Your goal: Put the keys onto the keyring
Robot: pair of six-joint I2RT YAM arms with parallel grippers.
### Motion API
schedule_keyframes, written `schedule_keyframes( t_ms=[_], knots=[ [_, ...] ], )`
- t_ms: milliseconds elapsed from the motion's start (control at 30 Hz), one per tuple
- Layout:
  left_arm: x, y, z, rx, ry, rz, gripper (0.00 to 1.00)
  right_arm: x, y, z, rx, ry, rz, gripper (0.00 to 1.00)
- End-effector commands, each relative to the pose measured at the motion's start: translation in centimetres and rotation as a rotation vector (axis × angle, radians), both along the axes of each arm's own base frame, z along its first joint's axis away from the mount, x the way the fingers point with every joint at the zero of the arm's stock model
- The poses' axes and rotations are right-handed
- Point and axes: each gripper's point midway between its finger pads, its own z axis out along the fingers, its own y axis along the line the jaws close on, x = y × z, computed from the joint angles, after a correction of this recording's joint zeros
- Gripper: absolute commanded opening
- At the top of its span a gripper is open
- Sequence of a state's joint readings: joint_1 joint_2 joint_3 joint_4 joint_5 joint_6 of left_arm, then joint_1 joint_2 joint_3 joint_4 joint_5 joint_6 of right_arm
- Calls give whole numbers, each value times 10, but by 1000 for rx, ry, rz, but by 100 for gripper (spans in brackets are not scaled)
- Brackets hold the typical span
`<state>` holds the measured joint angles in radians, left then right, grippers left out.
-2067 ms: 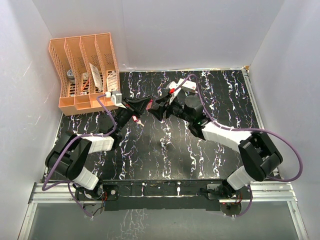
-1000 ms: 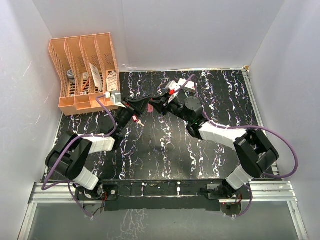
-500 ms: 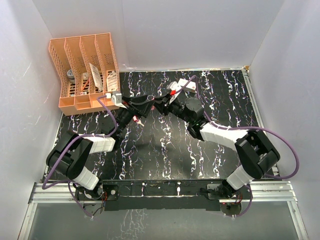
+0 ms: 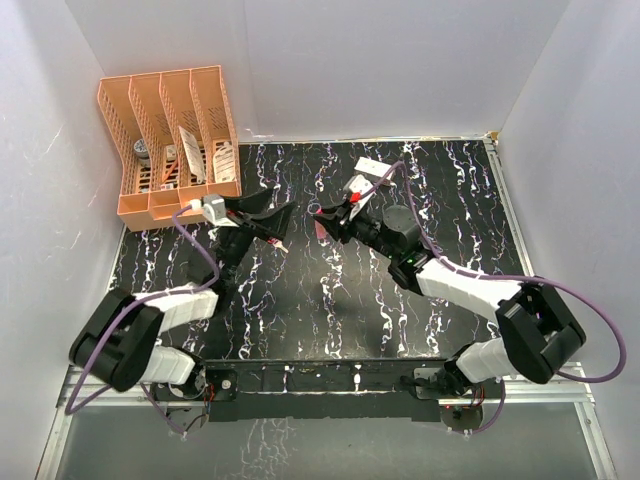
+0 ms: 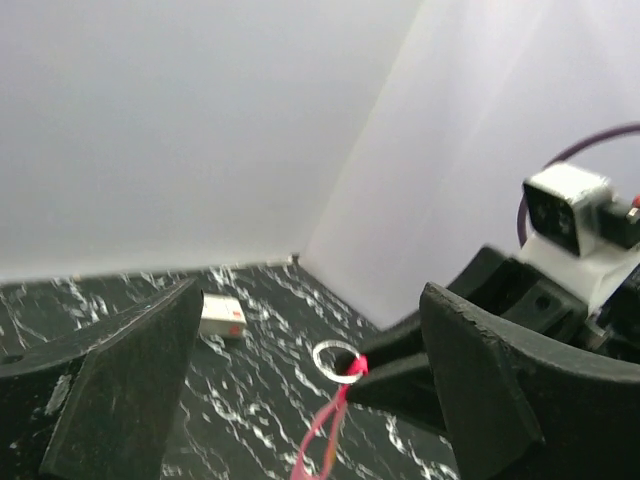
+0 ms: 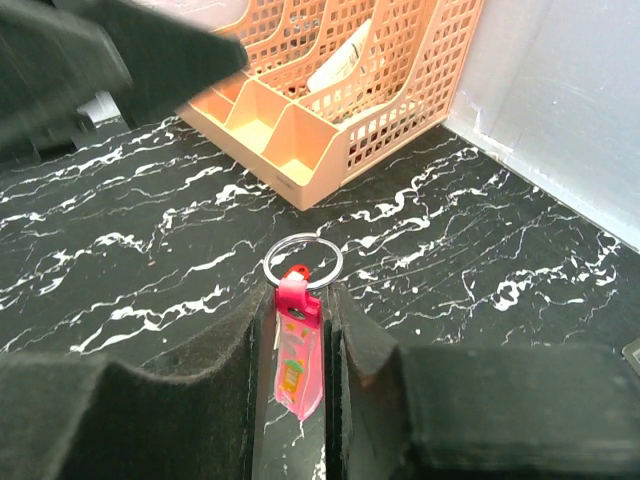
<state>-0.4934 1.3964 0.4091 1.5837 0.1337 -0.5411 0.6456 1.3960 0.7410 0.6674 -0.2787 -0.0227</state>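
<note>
The keyring (image 6: 303,260) is a thin metal ring on a slim pink tag (image 6: 298,355). My right gripper (image 6: 298,300) is shut on the tag, with the ring sticking out past its fingertips, above the table's middle (image 4: 322,216). My left gripper (image 5: 310,300) stands wide open, facing the ring (image 5: 338,362) from a short way off and touching nothing. In the top view it (image 4: 284,222) is left of the right gripper. A tiny pale sliver (image 4: 283,243) under it may be one of the keys; it is too small to tell.
An orange file rack (image 4: 170,140) with several slots stands at the back left, near the left arm. A small white box with red marks (image 4: 370,165) lies at the back behind the right gripper. White walls close in the black marbled table (image 4: 300,320).
The left gripper has opened from shut and drawn back to the left, away from the right gripper. The right gripper has closed on the pink tag and has shifted slightly.
</note>
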Motion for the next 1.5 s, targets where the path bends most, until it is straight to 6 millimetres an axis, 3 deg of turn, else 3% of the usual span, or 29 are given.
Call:
schedule_keyframes(
  t_ms=[0,267,700,1000,1133,1467],
  knots=[
    [-8,30,38,-19,-108,148,90,-10,-11,17,-7,-57,-4,12],
    [12,34,1,146,61,221,90,-23,-18,9,-57,-43,15,12],
    [57,23,-73,380,620,234,87,-31,-23,-8,-85,41,14,12],
    [67,39,-152,410,898,219,67,-39,-27,-18,-83,87,20,11],
    [67,39,-170,317,1001,125,56,-41,-30,-20,-85,88,11,11],
    [57,31,-211,346,1186,55,52,-40,-31,-21,-84,95,1,11]
  ],
)
